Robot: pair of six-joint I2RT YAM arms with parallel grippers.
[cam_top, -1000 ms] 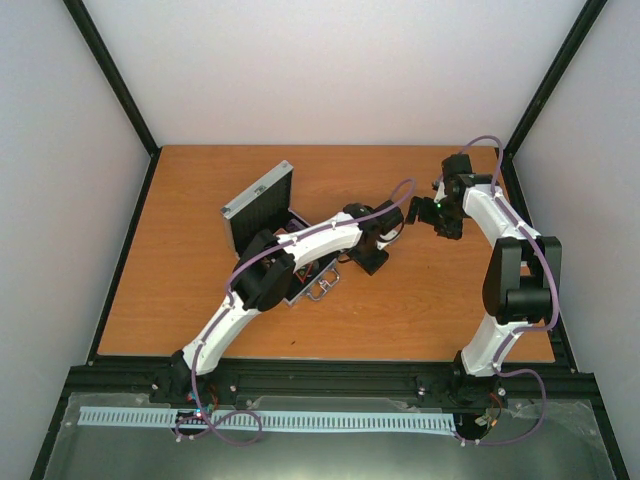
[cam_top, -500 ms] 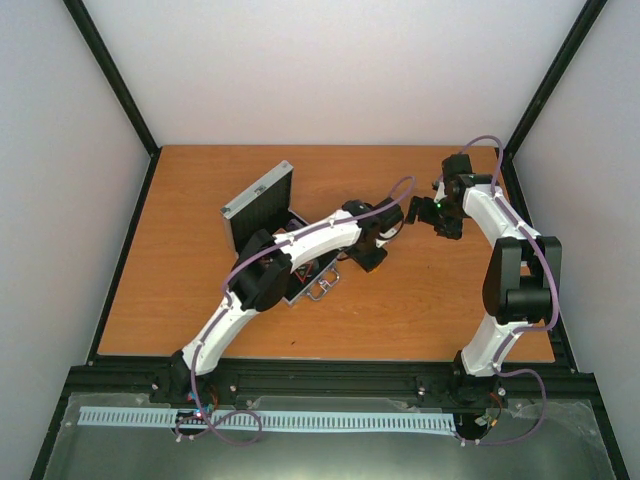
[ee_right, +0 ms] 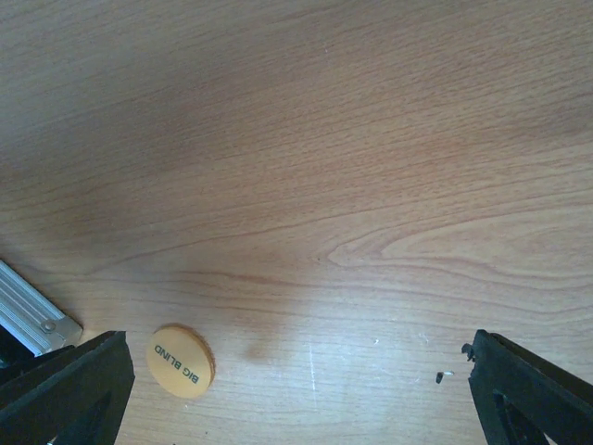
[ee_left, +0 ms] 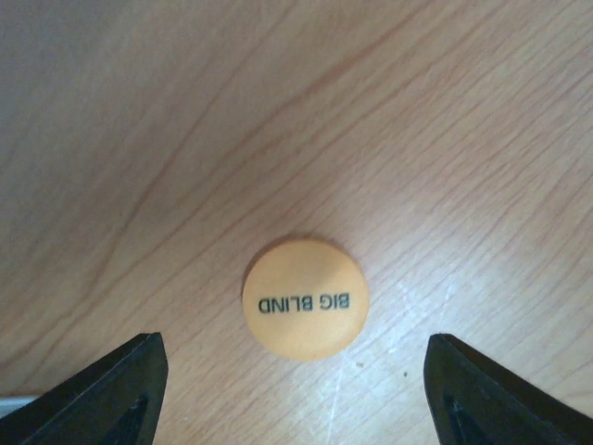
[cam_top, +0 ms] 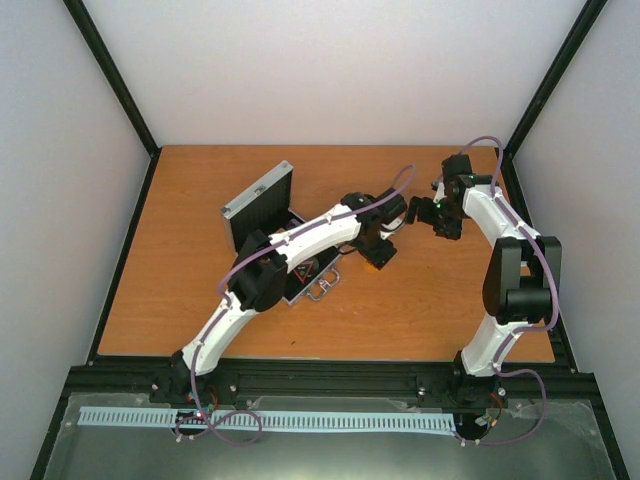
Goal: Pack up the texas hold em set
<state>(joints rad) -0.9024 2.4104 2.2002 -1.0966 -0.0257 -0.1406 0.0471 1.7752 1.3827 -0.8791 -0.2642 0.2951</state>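
The case (cam_top: 258,205) sits open at the left-centre of the tabletop (cam_top: 190,300), lid raised on its far side. My left arm covers most of the tray, so I can't tell what is already packed. The orange disc (ee_left: 306,298) marked BIG BLIND lies flat on the wood just right of the case, between the spread fingers of the left pincer (ee_left: 296,371), untouched. The right pincer (ee_right: 296,389) hovers spread wide, holding nothing. I judge this disc has yet to go in, and the lid has yet to close.
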